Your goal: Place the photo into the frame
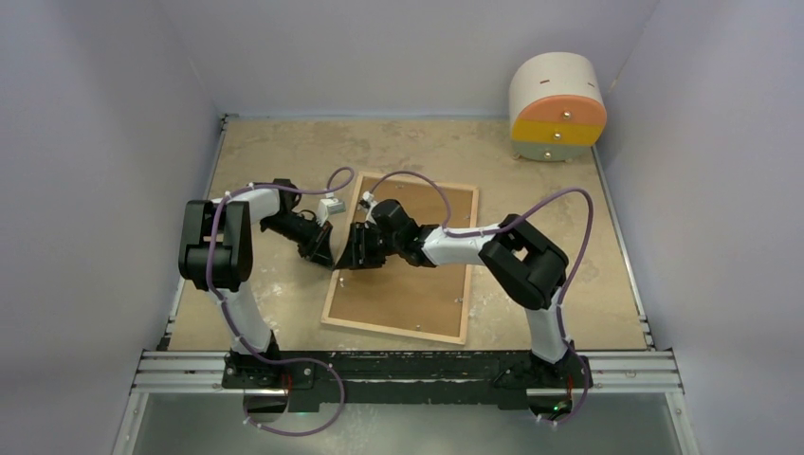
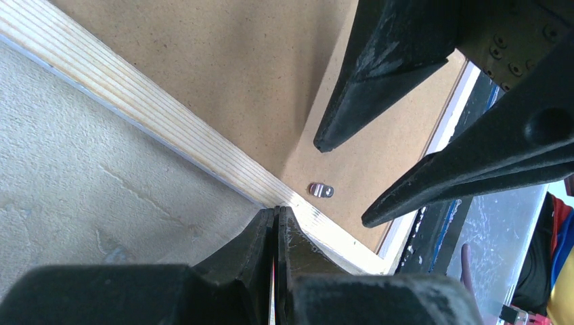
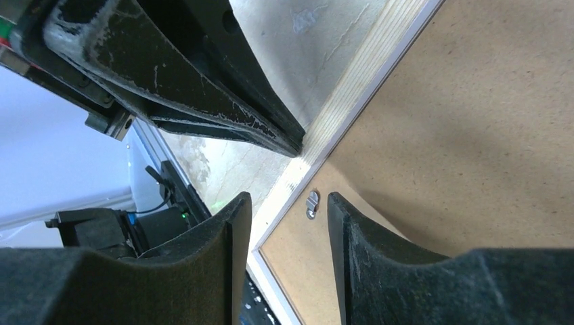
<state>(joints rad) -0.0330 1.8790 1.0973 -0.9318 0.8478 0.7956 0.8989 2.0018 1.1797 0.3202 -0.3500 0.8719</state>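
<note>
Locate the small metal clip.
Right wrist view: the metal clip sits on the brown backing board beside the frame's wooden rail, just beneath the right gripper.

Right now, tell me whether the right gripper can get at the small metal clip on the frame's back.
Probably yes: the right gripper hangs open just above the clip, nothing between. The left gripper, shut, sits on the frame rail beside it, not covering it.

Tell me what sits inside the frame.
A brown backing board fills the frame, with a small metal clip by its edge. Whether the photo lies beneath the board cannot be seen, because the board covers everything under it.
</note>
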